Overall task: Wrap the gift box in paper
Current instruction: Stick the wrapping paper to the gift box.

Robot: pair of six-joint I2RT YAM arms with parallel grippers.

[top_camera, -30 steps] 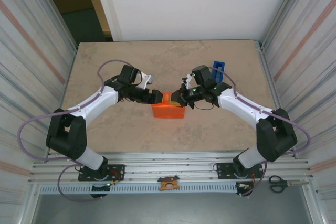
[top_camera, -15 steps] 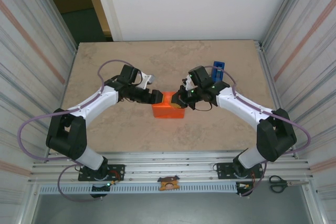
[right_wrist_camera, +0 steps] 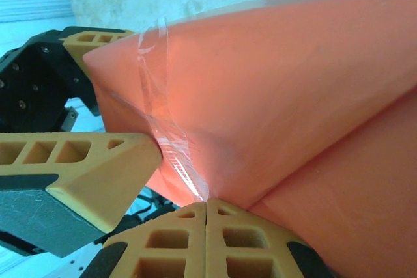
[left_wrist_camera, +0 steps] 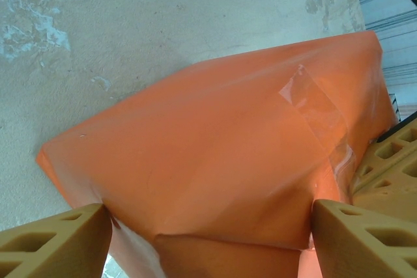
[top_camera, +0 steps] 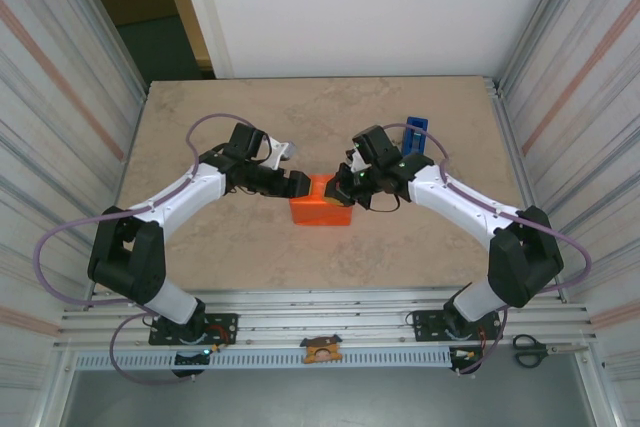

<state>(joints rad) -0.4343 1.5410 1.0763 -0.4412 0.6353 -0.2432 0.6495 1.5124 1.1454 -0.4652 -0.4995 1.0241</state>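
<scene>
Looking down from the top camera, I've got the paper (top_camera: 322, 209) already folded round into an orange block near the middle of the table (top_camera: 250, 117). The gift box is inside it and I can't see any of it. Left gripper (top_camera: 299, 185) comes in on the block's left end, and right gripper (top_camera: 344, 185) is at its far right corner, both right up against it. Blue tape dispenser (top_camera: 416, 134) stands behind the right arm, well apart from the block. Scissors (top_camera: 530, 350) lie off the table on the frame at near right. On the left wrist camera, the left fingers (left_wrist_camera: 55, 242) stand wide apart, one each side of the wrapped end. Both press against the paper, so I read that claw as clamped across the package. A strip of clear tape (left_wrist_camera: 313, 112) runs over the fold near the right-hand finger, wrinkled at its lower end. On the right wrist camera, the right fingers (right_wrist_camera: 169, 245) are tight together with nothing between them, tips against the paper just where the tape ends. The same view has the left claw's two tan fingers on either side of the paper's corner, the nearer one touching the tape. Paper looks smooth on the big faces, with a crease running out from the right fingertips.
</scene>
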